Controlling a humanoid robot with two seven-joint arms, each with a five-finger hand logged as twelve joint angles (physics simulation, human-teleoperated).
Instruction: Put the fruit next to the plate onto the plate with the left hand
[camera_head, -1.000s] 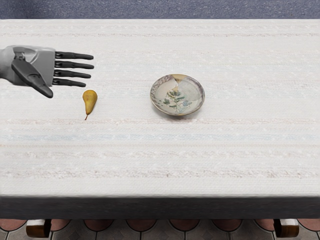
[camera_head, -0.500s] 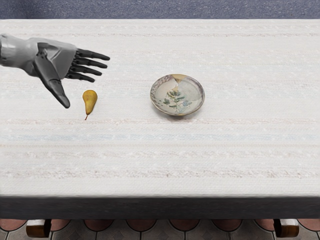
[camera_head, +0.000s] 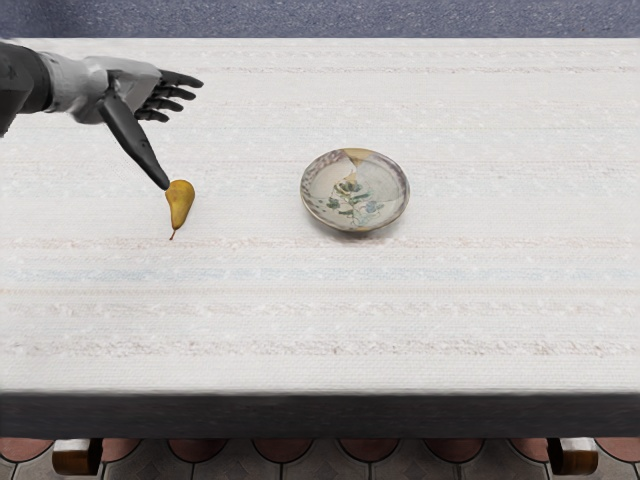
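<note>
White-clothed table (camera_head: 480, 320), viewed at a slant from above. Far left: left hand (camera_head: 125, 92) raised over the cloth, holding nothing. Its fingers are loosely bent and its thumb (camera_head: 135, 145) reaches down-right, the tip just at the broad end of the pear (camera_head: 179, 202). Pear lies on the cloth, below and right of the palm, long axis far-to-near, stem toward the near edge. Plate (camera_head: 398, 180) farther right, well apart from the pear, no fruit on it. Right arm unseen.
</note>
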